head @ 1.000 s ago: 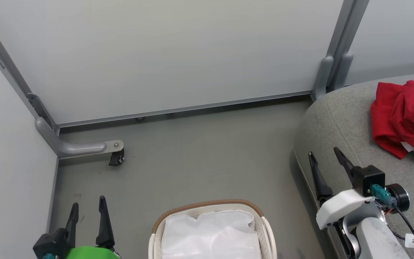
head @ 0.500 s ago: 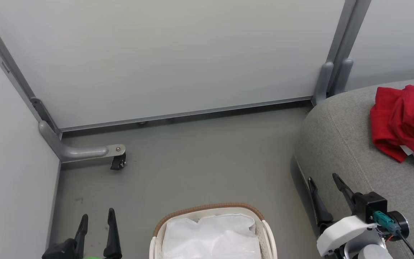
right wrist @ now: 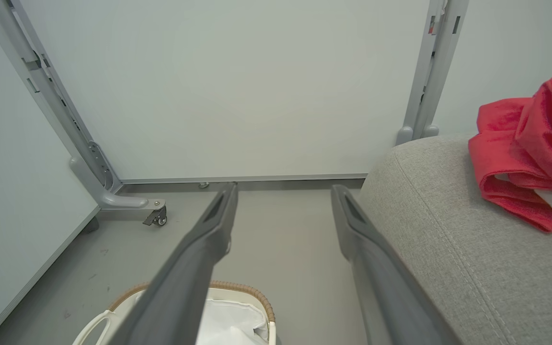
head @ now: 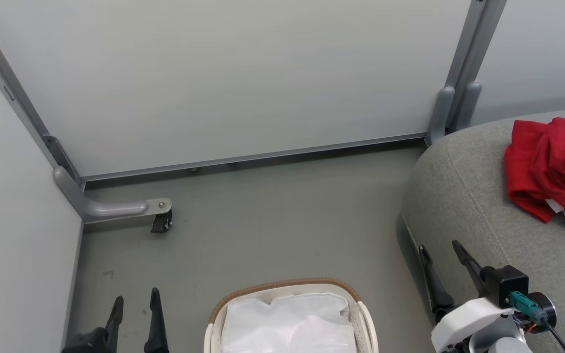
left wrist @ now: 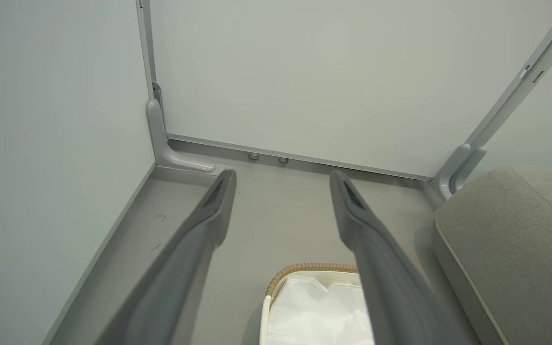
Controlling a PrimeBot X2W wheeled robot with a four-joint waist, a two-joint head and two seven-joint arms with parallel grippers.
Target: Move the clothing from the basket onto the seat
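I can read nothing from here — no word, number or sign is legible on anything before me. The clothing, bunched up on the seat, shows me only plain red folds and a sliver of white — no print I can make out.

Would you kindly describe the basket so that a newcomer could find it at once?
Start at the large grey seat on the right of the head view. On the floor to its left, nearest the robot, stands the basket. Its brown woven rim and white liner set it apart from its grey surroundings.
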